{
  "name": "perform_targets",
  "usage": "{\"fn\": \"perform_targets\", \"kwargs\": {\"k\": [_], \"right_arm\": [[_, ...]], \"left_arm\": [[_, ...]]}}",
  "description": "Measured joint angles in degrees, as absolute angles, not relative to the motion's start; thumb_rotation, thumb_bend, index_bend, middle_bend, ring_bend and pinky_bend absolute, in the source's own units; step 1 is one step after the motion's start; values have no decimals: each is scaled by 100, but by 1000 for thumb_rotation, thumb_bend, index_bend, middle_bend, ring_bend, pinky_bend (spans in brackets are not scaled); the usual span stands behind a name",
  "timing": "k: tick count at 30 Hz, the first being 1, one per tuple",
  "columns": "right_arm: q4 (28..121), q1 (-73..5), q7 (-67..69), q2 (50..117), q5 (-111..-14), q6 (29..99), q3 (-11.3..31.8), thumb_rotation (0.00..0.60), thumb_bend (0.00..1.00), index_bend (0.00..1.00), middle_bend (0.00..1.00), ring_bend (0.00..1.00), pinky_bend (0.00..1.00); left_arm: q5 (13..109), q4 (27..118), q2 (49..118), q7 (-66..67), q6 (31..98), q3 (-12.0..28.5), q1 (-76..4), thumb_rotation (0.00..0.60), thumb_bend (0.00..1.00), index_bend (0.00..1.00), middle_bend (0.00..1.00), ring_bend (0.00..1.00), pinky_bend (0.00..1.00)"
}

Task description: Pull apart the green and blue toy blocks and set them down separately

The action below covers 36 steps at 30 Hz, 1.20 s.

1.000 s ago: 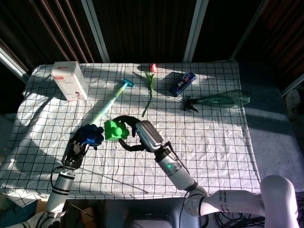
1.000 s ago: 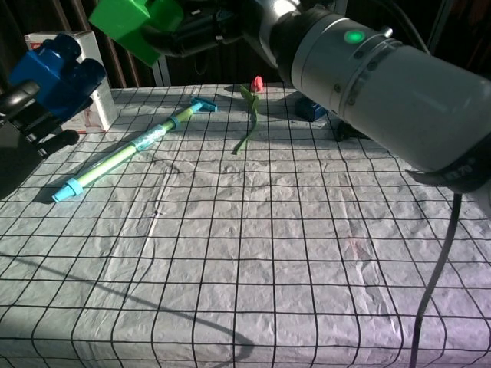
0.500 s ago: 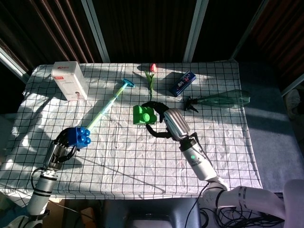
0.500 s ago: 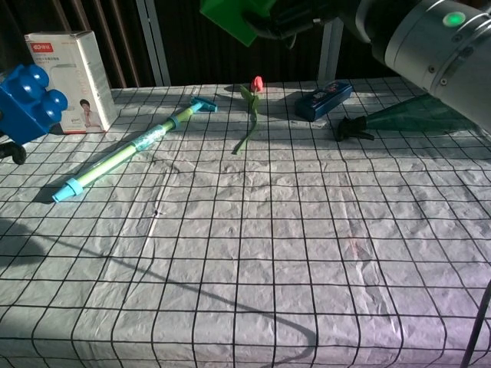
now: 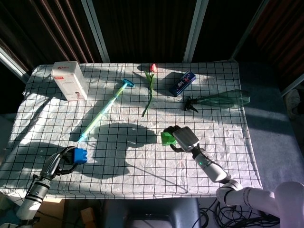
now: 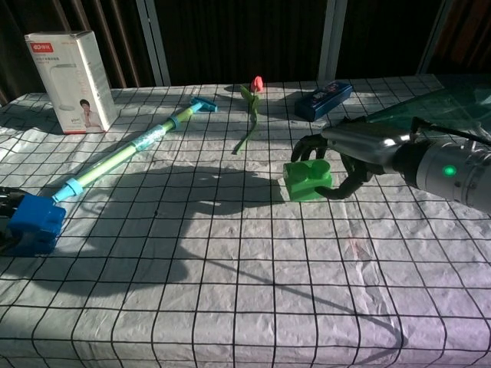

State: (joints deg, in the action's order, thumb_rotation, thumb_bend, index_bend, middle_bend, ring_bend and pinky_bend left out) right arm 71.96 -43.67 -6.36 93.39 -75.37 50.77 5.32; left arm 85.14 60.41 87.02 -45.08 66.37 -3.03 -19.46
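The green block (image 5: pixel 167 138) (image 6: pixel 308 180) sits low on the checked cloth, right of centre. My right hand (image 5: pixel 183 138) (image 6: pixel 357 150) grips it, fingers at its back and thumb at its near right corner. The blue block (image 5: pixel 80 156) (image 6: pixel 32 224) is down at the front left of the table. My left hand (image 5: pixel 59 164) (image 6: pixel 4 205) holds it from the left; in the chest view most of that hand is cut off by the frame edge. The two blocks are far apart.
A white carton (image 5: pixel 69 80) stands at the back left. A long green and blue stick toy (image 5: pixel 104 111) lies diagonally left of centre. A tulip (image 5: pixel 150 88), a dark blue box (image 5: pixel 184 83) and a green glass bottle (image 5: pixel 221 99) lie along the back.
Both hands came down from mid-air to the cloth with their blocks. The left went to the front left corner, the right to right of centre, widening the gap.
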Motion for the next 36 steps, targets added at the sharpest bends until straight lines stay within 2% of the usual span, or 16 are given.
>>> {"fn": "perform_targets", "kwargs": {"k": [2,4,6,8,10,13,19,22,26,32,36], "right_arm": [[7107,-4385,-727,9388,-7508,4942,473,600,400,557,545,472,525],[7095,-4400,-742,9379,-7496,4872,457,600,367,338,419,355,456],[7119,-4409,-746,9318,-7478,4815,456,600,326,144,302,248,386],[7202,-4413,-743,9213,-7450,4748,458,600,268,18,177,137,307],[7316,-4411,-732,9099,-7426,4700,460,600,218,0,86,67,263],[7585,-4372,-630,8884,-7429,4706,476,600,184,0,8,44,254],[8202,-4025,116,8178,-7796,5294,451,600,159,0,0,12,247],[8547,-3699,155,7600,-8026,5812,329,600,160,0,0,0,182],[8980,-3092,-560,6882,-8116,6645,127,600,159,0,0,0,76],[9254,-1701,-1533,6544,-7934,8334,-141,600,160,0,0,0,26],[9074,-828,-1288,6494,-7717,8957,-272,600,160,0,0,0,21]], "left_arm": [[8543,5997,8705,-4355,6551,-352,-1958,600,631,411,339,118,230],[8608,5978,8693,-4340,6565,-374,-1968,600,518,277,202,25,110],[8699,5960,8667,-4387,6609,-400,-1974,600,445,161,101,0,37],[8792,5955,8611,-4474,6666,-428,-1978,600,382,67,24,0,3],[8863,5968,8539,-4491,6699,-462,-1984,600,341,16,0,0,0],[9004,6029,8386,-4364,6784,-525,-1990,600,312,0,0,0,0],[9212,6341,8090,-3967,7505,-523,-1848,600,301,0,0,0,0],[9281,6602,7786,-3549,8017,-499,-1691,600,309,0,0,0,0],[9149,7080,7391,-2480,8453,-430,-1385,600,346,0,0,0,0],[8592,7963,7054,-468,8723,-286,-946,600,351,0,0,0,0],[8555,8200,6930,47,8783,-280,-811,600,351,0,0,0,0]]}}
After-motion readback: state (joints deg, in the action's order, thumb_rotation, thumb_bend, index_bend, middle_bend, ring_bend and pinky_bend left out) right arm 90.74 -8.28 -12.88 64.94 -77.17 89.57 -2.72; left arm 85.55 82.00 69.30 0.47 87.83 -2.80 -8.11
